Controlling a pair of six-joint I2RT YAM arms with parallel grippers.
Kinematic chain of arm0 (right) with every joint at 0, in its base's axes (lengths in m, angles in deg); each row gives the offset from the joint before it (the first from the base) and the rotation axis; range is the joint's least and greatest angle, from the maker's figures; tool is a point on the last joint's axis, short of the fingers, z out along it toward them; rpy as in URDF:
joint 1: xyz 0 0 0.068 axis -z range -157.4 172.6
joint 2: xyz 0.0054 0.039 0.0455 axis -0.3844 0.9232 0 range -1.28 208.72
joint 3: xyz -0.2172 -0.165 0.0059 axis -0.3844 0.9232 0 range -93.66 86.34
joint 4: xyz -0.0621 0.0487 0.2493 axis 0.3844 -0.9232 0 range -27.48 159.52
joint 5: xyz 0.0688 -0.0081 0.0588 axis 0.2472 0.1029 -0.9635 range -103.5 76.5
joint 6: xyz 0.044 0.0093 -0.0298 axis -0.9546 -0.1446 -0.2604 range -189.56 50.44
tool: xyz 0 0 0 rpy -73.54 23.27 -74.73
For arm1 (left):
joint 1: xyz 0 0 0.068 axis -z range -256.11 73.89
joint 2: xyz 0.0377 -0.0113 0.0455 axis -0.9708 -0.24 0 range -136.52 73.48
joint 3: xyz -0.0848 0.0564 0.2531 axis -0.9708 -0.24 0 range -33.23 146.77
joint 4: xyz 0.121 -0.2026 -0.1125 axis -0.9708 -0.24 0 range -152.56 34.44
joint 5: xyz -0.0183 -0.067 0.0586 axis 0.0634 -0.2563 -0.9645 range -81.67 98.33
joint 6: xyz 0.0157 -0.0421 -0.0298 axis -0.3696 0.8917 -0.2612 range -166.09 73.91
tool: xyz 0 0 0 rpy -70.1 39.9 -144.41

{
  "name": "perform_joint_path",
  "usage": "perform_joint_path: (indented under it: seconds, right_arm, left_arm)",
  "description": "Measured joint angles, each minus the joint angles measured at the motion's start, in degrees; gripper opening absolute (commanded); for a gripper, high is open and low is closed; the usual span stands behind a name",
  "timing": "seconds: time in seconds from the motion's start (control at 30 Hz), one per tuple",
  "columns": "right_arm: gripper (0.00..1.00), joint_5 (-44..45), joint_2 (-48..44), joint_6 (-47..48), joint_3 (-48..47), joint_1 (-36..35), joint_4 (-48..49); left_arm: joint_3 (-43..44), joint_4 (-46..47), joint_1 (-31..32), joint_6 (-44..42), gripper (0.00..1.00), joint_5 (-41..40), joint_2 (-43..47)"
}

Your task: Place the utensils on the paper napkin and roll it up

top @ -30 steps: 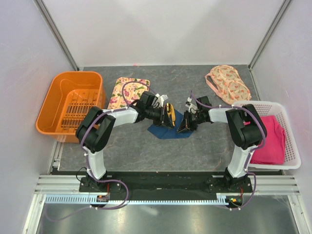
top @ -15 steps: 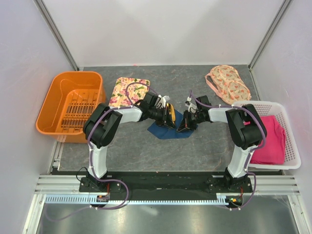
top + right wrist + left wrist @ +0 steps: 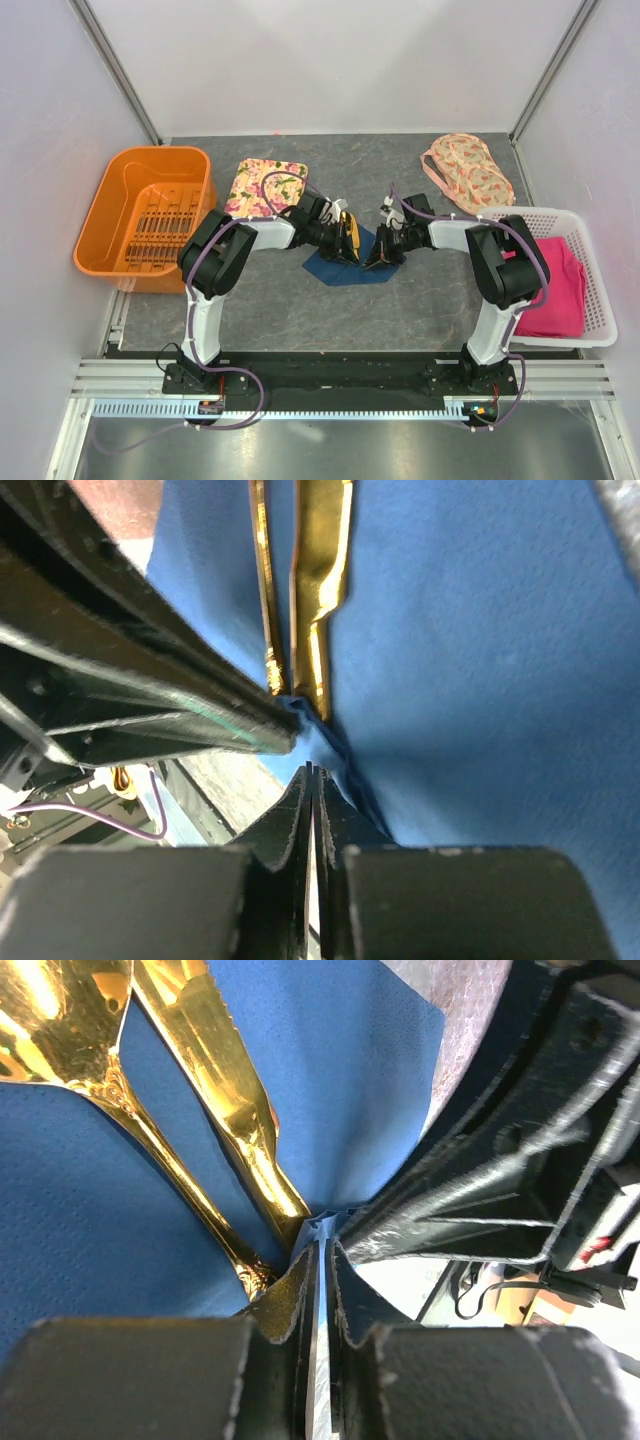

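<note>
The navy paper napkin (image 3: 345, 268) lies mid-table with its sides lifted. Gold utensils (image 3: 349, 232) rest on it. In the left wrist view a spoon (image 3: 60, 1020) and a knife lie side by side on the napkin (image 3: 330, 1080). In the right wrist view two gold handles (image 3: 320, 570) lie on the blue sheet (image 3: 480, 660). My left gripper (image 3: 350, 247) (image 3: 322, 1245) is shut on a thin napkin edge by the handle ends. My right gripper (image 3: 379, 262) (image 3: 310, 770) is shut at the napkin's raised fold, tip to tip with the left.
An orange basket (image 3: 150, 215) stands at the left and a floral tray (image 3: 262, 185) behind the left arm. A floral cloth pouch (image 3: 468, 170) lies at the back right. A white basket (image 3: 600, 300) with a pink cloth (image 3: 555, 290) stands at the right.
The left arm's elbow has swung right, toward the centre. Both grippers have stayed at the napkin, hardly moved.
</note>
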Motion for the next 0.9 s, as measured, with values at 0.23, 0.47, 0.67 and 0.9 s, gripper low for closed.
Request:
perform_joint_path:
  seconds: [0.23,0.47,0.67,0.9]
  right_arm:
    - [0.28,0.42,-4.66,0.74,-2.01,0.17,-3.93]
    - [0.79,4.83,-11.63,3.96,-3.26,3.23,-10.54]
    - [0.88,12.0,-13.66,6.05,-3.26,5.53,-15.45]
    - [0.9,20.39,-13.55,7.34,-2.99,6.4,-17.92]
  left_arm:
    - [0.15,-0.5,-0.02,-0.02,0.11,-0.04,0.0]
    - [0.2,-0.68,-0.02,-0.02,0.11,-0.07,0.0]
    - [0.66,-1.07,-0.02,-0.02,0.11,-0.02,-0.28]
    - [1.05,-1.97,-0.02,-0.04,0.11,-0.04,-0.35]
